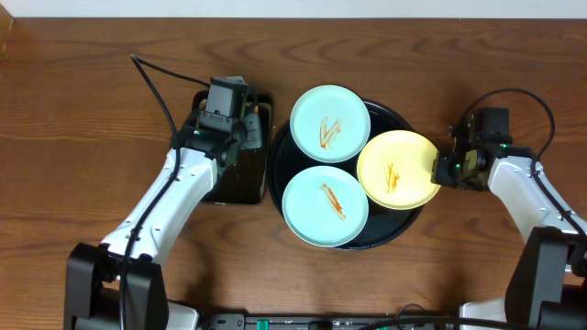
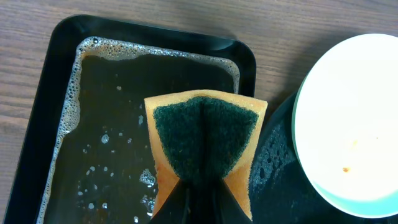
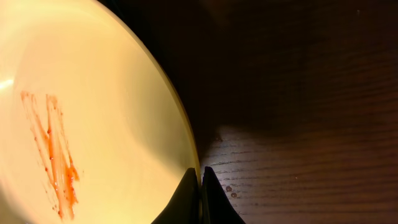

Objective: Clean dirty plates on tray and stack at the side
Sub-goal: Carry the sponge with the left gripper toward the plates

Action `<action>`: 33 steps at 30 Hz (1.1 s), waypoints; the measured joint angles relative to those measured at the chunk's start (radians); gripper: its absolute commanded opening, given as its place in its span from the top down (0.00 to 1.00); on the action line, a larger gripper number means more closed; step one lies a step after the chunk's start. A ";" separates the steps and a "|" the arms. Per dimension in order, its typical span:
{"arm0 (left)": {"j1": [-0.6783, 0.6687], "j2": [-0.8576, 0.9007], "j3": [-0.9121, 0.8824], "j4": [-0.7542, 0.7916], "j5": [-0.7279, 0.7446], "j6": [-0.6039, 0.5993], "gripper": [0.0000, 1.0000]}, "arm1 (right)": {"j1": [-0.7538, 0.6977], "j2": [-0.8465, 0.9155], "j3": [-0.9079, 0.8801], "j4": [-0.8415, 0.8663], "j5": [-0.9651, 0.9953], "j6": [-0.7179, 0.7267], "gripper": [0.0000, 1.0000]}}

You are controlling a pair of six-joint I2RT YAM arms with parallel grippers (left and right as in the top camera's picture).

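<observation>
With the right tool, pinches the outer rim of the pale yellow plate, closed down thin on that edge. With the left tool, squeezes a folded sponge, shut on it above the rectangular tray of soapy water. Finds all three plates on the round black tray: upper blue plate, lower blue plate, and the yellow one overhanging the right rim toward the bare counter, each streaked with sauce.

Risks a slip: bites only the very lip, so could let the plate pivot or drop on lifting. Could also nudge the blue plates, with the yellow rim touching or overlapping them; cannot tell which. May drip suds across the counter on carrying the sponge over.

Cannot judge how much rim sits inside the right grip; finds that view dark and the plate cut off. Gets only a washed-out slice of the upper blue plate in the left wrist view.
</observation>
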 measured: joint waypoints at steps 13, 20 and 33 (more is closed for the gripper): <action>0.000 0.000 0.000 -0.084 0.015 -0.024 0.93 | 0.000 0.000 0.000 0.000 0.000 0.000 0.99; 0.000 0.000 0.000 -0.135 0.061 -0.078 0.93 | 0.000 0.000 0.000 0.000 0.000 0.000 0.99; -0.034 0.000 0.000 -0.134 0.207 -0.100 0.93 | 0.000 0.000 0.000 -0.002 0.000 0.000 0.99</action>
